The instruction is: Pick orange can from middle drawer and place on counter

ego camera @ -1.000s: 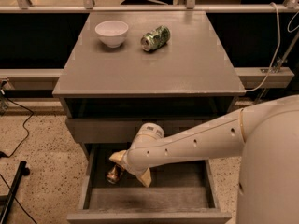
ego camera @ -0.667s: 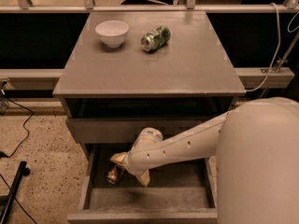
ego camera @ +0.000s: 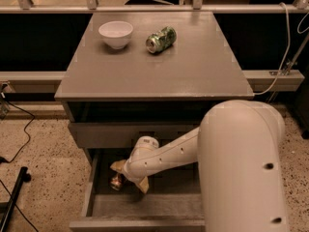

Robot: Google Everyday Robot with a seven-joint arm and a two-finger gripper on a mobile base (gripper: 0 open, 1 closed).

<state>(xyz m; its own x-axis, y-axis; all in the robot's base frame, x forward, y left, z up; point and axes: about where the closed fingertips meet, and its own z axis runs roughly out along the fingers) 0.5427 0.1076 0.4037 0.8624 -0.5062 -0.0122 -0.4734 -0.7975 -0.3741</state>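
Down in the open middle drawer [ego camera: 90,189] – a wide grey-brown wooden tray with a plank floor and low side walls, pulled out from the cabinet – the robot's tan two-finger hand [ego camera: 126,177] sits low over the left half of the floor. It is right up against the small orange-gold and brownish drink can [ego camera: 116,181], which shows at the hand's left edge, near the drawer's left wall. The hand is open, not clenched on the can, though the wrist covers much of the meeting point. The can's lower part is in shadow, so whether it rests on the planks is also unclear.

A thick, cream-white arm [ego camera: 241,168] fills the lower right of the view and reaches leftward into the drawer, narrowing toward the wrist.

Above the drawer, a closed grey-brown drawer front [ego camera: 130,132] spans the cabinet. On top lies the broad, flat, slightly glossy grey-brown wooden bench [ego camera: 159,76], overhanging its sides. A round white bowl [ego camera: 116,34] stands upright near its far left corner – just to the right of it, apart from it, a green crinkly-patterned can [ego camera: 161,39] lies on its side.

A speckled beige floor [ego camera: 34,153] surrounds the cabinet, with a thin black cable [ego camera: 22,131] trailing across it at left.
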